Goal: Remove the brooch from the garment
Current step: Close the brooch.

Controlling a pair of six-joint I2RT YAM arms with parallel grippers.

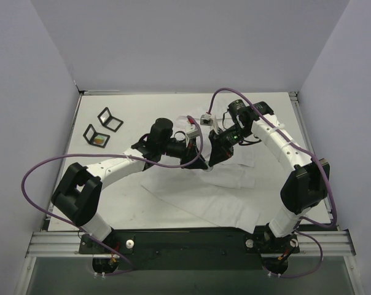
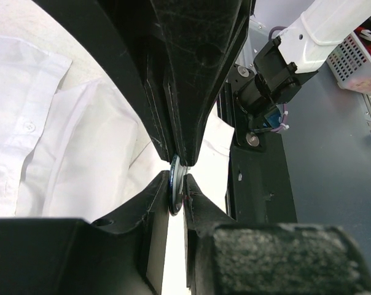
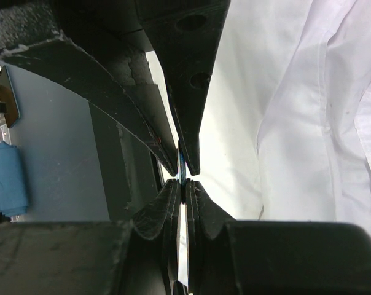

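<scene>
top external: both arms reach inward and meet over the garment (image 1: 222, 190), which lies crumpled on the tabletop (image 1: 142, 110), centre to right-near
garment: white shirt; collar and sleeve folds show in both wrist views, a button in the left wrist view
brooch: left wrist view shows a thin round metallic disc (image 2: 175, 184) edge-on between the fingertips; I take this for the brooch or its backing, can't confirm which
left gripper (image 1: 199, 162): jaws pressed together, pinching the disc at the very tips (image 2: 177, 178)
right gripper (image 1: 211, 161): jaws pressed together on something thin with a bluish glint (image 3: 182, 169); too edge-on to tell whether it's the pin or another brooch part
relation: in top view the two grippers sit just beside each other at one spot in the air above the shirt, tips nearly touching; no fabric is held there
step: judging by the opposed pinches, this is a handover step, both sides hold the piece
progress: brooch held up free of the cloth, so removal done
next move: needs one gripper to let go of the brooch while the other keeps it
risk: tip grasp on the disc is shallow, could slip
other: two small black open cases (image 1: 102, 128) at far left, well apart from the work
</scene>
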